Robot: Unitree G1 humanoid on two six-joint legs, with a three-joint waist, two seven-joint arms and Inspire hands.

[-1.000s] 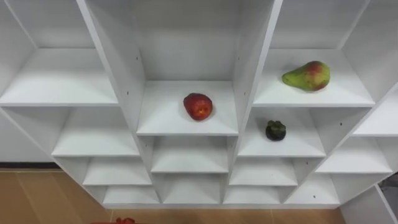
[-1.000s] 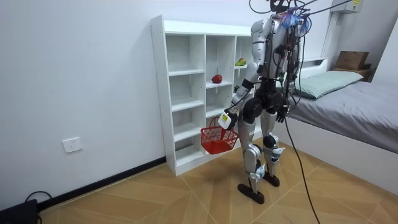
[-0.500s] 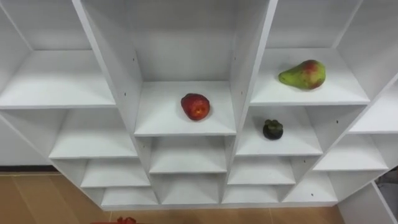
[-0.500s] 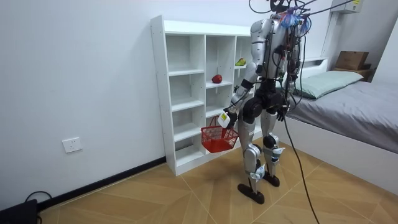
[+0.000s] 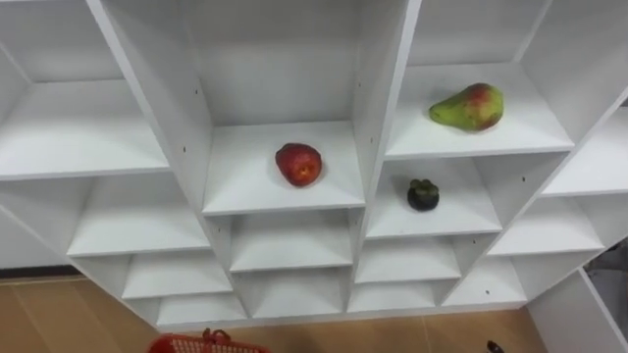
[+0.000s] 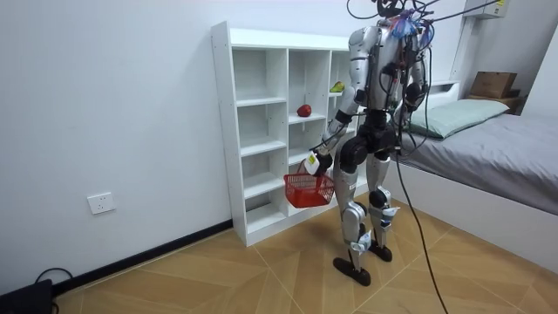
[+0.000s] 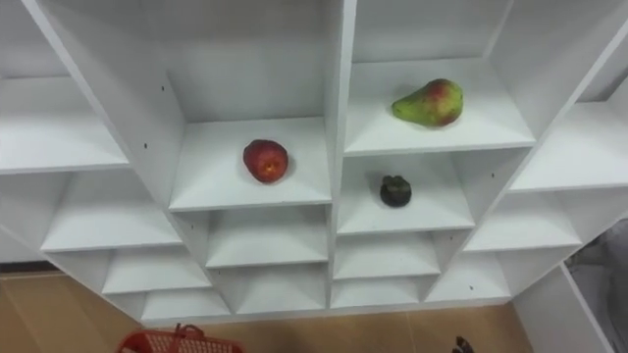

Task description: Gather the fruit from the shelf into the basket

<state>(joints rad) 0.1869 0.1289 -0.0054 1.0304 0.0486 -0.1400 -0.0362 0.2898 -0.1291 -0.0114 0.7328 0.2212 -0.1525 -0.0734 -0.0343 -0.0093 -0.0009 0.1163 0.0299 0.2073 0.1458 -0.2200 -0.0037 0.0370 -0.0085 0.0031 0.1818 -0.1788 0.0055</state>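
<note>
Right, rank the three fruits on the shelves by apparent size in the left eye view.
1. Pear: largest.
2. Red apple: somewhat smaller.
3. Dark round fruit: clearly smallest.
They sit on different shelves, so their true sizes are less certain.

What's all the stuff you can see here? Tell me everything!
shelf unit: one, white, against the wall before the robot
apple: one, red, middle column shelf
pear: one, green and red, right column, above the dark fruit
dark fruit: one, nearly black, shelf below the pear
basket: one, red, hanging low before the shelves
bed: one, grey, room view's right
pillow: one, pale green, on the bed
box: one, brown, beyond the bed
wall socket: one, white, low on the wall
left hand: one, dark, curled round the basket's handle
</note>
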